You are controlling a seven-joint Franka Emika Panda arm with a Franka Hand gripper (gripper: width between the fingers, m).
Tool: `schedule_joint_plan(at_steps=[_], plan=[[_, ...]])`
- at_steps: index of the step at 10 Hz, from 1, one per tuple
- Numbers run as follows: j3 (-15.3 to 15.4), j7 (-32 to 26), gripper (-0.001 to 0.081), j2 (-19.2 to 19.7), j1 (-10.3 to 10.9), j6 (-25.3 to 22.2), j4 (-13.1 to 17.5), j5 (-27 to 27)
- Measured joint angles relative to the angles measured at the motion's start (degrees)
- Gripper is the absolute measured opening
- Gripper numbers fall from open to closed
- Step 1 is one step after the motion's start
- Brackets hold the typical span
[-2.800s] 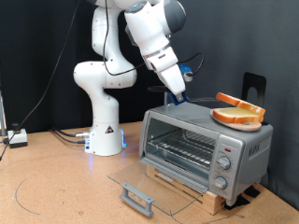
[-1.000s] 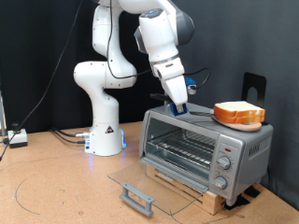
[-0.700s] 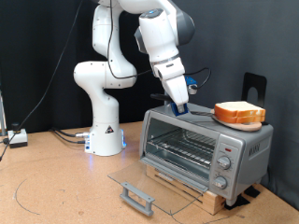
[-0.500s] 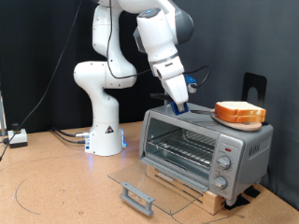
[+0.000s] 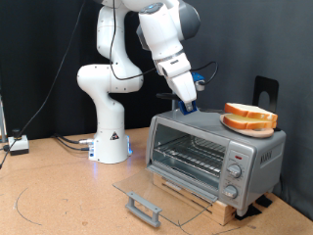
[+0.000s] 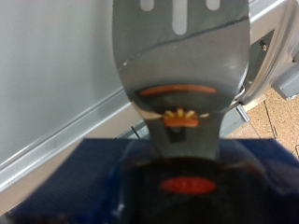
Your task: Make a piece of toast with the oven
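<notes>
toast (image 5: 248, 118) again two slices atop oven (image 5: 210, 152)

The exterior view is evenly lit and sharp against a dark backdrop, with soft shadows on the counter (image 5: 59, 186) and faint glare on the glass door (image 5: 156, 191). The wrist view is blurred and out of focus.

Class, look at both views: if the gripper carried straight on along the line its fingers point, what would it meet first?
Probably the oven. The gripper points down at its silver top, and the wrist view shows a grey spatula ahead of the fingers, so the spatula's blade would likely touch the top first. Depth is uncertain.
</notes>
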Motion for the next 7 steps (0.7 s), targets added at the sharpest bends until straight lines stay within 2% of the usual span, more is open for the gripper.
schedule_joint_plan(at_steps=[4,7], plan=[[0.6,1.2,0.0396,0.0,0.0,0.4,0.0,0.0],[2.8,3.3,0.0396,1.1,0.1,1.9,0.0,0.5]])
